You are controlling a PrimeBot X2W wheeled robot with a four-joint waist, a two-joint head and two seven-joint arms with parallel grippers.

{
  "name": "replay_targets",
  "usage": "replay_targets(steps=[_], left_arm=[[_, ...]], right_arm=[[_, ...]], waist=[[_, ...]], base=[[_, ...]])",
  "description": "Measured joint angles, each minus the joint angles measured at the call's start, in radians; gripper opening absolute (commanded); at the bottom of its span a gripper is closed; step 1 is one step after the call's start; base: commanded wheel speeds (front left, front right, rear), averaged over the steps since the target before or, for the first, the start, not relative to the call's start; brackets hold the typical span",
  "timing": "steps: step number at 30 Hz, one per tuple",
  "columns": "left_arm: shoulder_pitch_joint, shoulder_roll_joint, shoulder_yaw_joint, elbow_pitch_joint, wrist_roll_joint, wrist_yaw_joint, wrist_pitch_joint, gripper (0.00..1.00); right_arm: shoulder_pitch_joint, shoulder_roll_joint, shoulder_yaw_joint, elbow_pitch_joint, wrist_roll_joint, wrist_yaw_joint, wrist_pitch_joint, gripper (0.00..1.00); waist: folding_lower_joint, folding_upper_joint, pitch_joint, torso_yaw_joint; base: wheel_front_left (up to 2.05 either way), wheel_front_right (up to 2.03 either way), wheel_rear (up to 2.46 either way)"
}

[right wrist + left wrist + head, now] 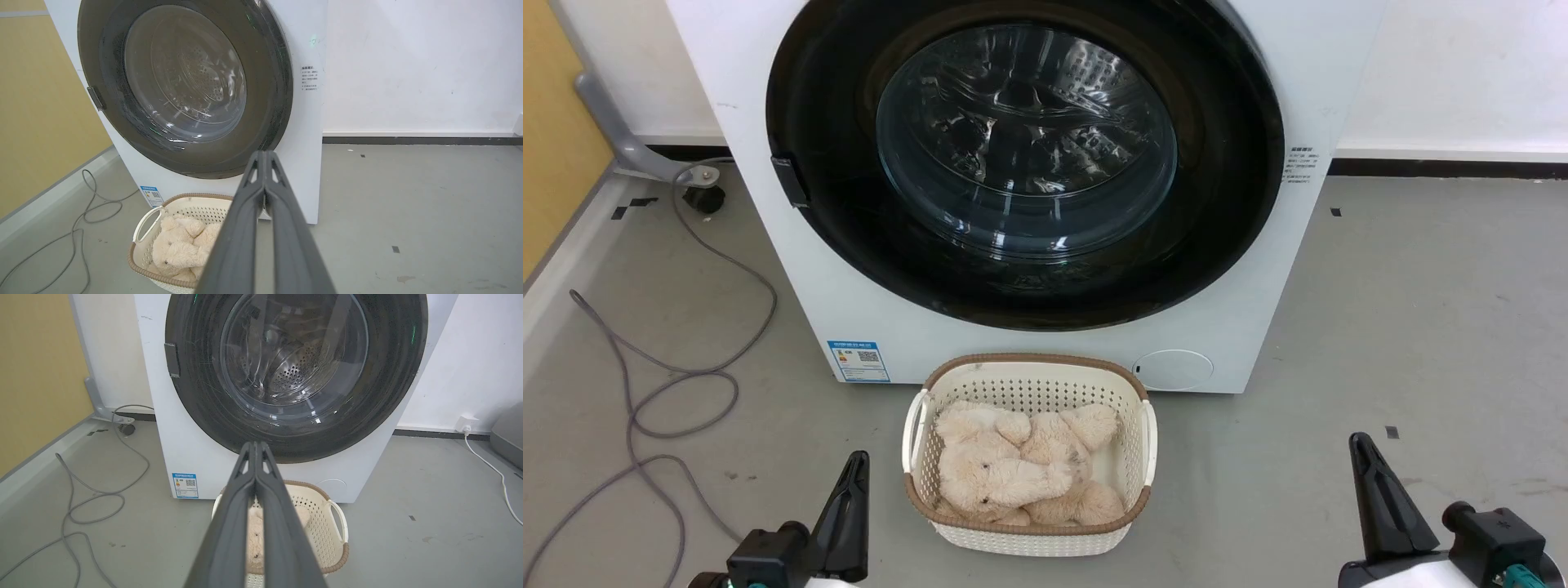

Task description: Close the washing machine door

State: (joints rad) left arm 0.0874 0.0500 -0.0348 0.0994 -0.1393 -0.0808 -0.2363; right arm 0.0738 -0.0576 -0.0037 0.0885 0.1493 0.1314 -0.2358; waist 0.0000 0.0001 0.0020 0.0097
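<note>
Since washing machine door point(1025, 163) appears flush with cabinet, step likely verification: left gripper point(255, 446), right gripper point(265, 154), jaws together, clear of door; light push near dark rim tab point(790, 181) would confirm seating.

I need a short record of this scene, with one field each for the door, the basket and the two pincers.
door: washing machine door looks shut, flush with the white machine front
basket: basket stands on the floor just in front of the machine, below the door
basket contents: cream plush toy
left pincer: left pincer shut, holds nothing, away from the door
right pincer: right pincer shut, holds nothing, away from the door
</note>
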Motion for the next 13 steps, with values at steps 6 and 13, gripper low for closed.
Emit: replay_targets(steps=[6,13], left_arm=[[-0.001,0.000,0.001,-0.005,0.007,0.008,0.015,0.00],[-0.004,0.000,0.003,-0.010,0.015,0.009,0.026,0.00]], right_arm=[[-0.001,0.000,0.000,-0.004,-0.004,0.000,0.012,0.00],[-0.002,0.000,0.000,-0.009,-0.011,0.000,0.025,0.00]], waist=[[-0.0001,0.0000,0.000,-0.001],[0.0000,0.0000,0.000,-0.001]], base=[[0.00,0.00,0.00],[0.00,0.00,0.00]])
